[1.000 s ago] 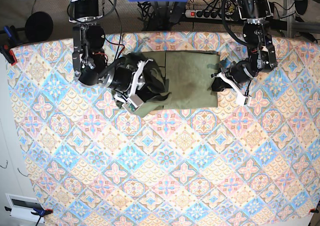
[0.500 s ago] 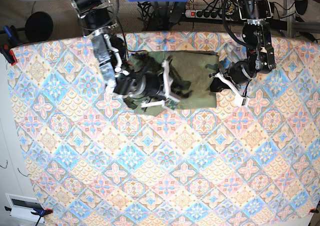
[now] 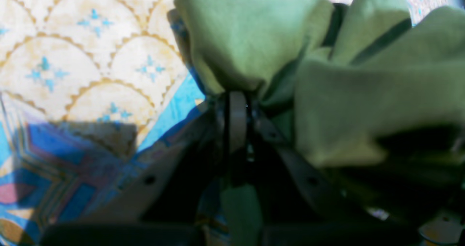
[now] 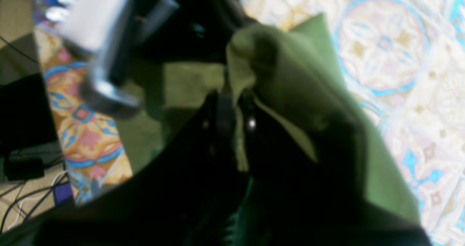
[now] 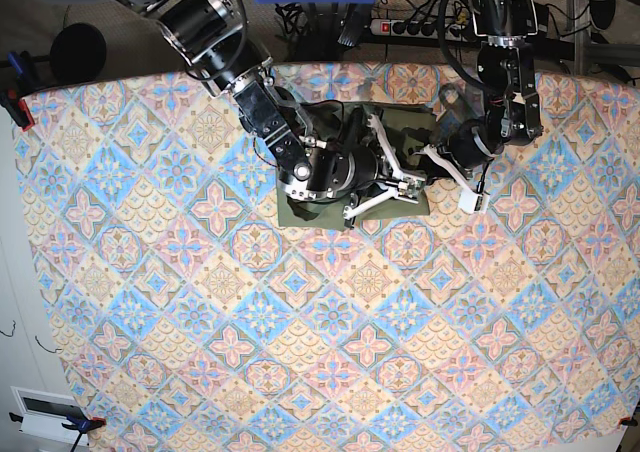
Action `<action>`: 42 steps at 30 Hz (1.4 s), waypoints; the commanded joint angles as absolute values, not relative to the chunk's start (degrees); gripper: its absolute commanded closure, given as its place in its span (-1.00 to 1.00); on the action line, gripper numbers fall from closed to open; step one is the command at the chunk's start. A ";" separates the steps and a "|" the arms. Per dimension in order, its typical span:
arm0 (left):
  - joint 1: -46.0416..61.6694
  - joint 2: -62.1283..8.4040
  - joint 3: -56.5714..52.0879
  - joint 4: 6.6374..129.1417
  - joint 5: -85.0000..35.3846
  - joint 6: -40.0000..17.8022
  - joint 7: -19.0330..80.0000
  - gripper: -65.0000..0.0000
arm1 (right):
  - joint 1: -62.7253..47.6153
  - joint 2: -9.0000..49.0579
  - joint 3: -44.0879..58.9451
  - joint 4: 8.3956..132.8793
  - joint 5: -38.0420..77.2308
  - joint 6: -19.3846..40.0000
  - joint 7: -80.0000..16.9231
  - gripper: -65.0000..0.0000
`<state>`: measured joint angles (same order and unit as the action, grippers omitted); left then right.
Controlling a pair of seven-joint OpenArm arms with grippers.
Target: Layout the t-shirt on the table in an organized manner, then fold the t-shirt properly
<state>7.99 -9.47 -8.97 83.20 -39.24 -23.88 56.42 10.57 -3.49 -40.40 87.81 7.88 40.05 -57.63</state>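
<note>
Swung further across since a moment ago: right gripper (image 5: 405, 180), dragging its side of the plain olive-green cotton t-shirt (image 5: 300, 212) over toward the left gripper (image 5: 432, 164). Now nearly meeting above the garment near the far edge of the pastel pink, blue and cream tile-patterned table (image 5: 300, 342). Right gripper (image 4: 232, 104) pressed together, pinching a fold of green cloth (image 4: 290, 93); left gripper (image 3: 238, 108) likewise clamped on bunched fabric (image 3: 247, 39). Most of the shirt hidden under the dark right arm (image 5: 250, 82). Beyond the table edge, power strip (image 5: 405, 27) and tangled black cables (image 5: 300, 17).
</note>
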 commanded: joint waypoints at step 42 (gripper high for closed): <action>7.52 -9.27 -8.40 83.38 -38.29 -24.04 59.56 1.00 | -4.79 10.24 -9.36 103.16 9.01 40.00 -55.69 0.13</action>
<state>7.46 -9.47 -8.91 83.18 -39.24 -24.03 57.41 -6.46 9.98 -9.58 102.06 8.16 40.27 -57.21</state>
